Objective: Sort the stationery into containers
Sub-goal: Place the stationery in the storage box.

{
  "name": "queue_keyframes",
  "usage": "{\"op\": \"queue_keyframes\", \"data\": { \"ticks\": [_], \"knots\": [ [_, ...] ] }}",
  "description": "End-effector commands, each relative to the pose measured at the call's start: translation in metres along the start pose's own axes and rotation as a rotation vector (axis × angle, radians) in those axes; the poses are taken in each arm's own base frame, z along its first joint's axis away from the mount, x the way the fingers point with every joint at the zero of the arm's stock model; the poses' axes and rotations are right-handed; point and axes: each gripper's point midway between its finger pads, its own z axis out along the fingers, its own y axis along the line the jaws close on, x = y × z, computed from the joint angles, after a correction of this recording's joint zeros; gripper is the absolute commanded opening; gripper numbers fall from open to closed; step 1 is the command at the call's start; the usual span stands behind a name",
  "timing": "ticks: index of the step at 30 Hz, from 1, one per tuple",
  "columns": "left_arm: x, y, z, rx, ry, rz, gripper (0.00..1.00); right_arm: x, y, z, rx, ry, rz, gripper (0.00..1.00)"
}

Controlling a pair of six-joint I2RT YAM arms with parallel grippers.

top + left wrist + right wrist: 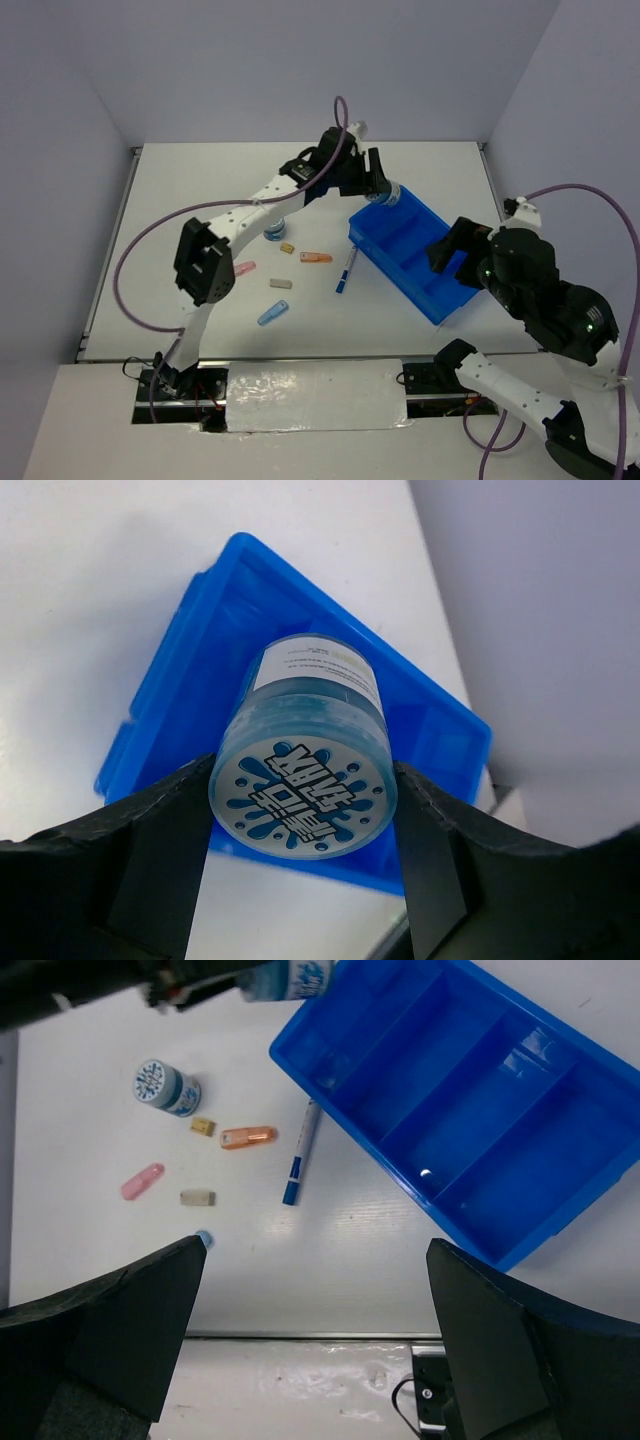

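Note:
My left gripper is shut on a round blue jar with a white patterned top and holds it above the far end of the blue divided tray; the tray also shows in the left wrist view. My right gripper is open and empty, held above the table near the tray's near end. On the table to the left lie a second jar, a tan block, an orange piece, a white-blue pen, a pink piece, a grey block and a light-blue piece.
The tray lies diagonally on the right half of the white table. Walls enclose the table at the back and both sides. A taped strip runs along the near edge between the arm bases.

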Motion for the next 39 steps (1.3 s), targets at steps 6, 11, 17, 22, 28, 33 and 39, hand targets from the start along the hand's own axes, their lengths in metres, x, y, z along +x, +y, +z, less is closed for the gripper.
{"op": "queue_keyframes", "data": {
  "ticks": [6,11,17,22,28,33,39],
  "knots": [
    [-0.017,-0.002,0.040,-0.033,-0.085,0.084,0.00,0.005,-0.015,-0.023,-0.002,0.002,0.024,1.00],
    [-0.004,0.024,0.042,-0.126,-0.054,0.113,0.05,0.014,-0.022,-0.025,0.005,0.019,0.009,1.00],
    [0.013,0.024,0.046,-0.122,-0.020,0.113,0.28,0.015,-0.020,-0.021,-0.004,0.026,-0.013,1.00],
    [0.017,0.017,0.043,-0.114,-0.007,0.114,0.30,0.013,-0.014,-0.016,-0.014,0.031,-0.027,1.00],
    [0.010,0.004,0.031,-0.111,-0.024,0.123,0.47,0.016,-0.009,-0.011,-0.030,0.042,-0.033,1.00],
    [0.010,0.002,0.022,-0.114,-0.022,0.120,0.79,0.019,-0.002,-0.006,-0.051,0.053,-0.033,1.00],
    [0.000,-0.010,0.004,-0.099,-0.042,0.133,0.99,0.017,0.008,0.005,-0.064,0.069,-0.059,1.00]
  ]
}}
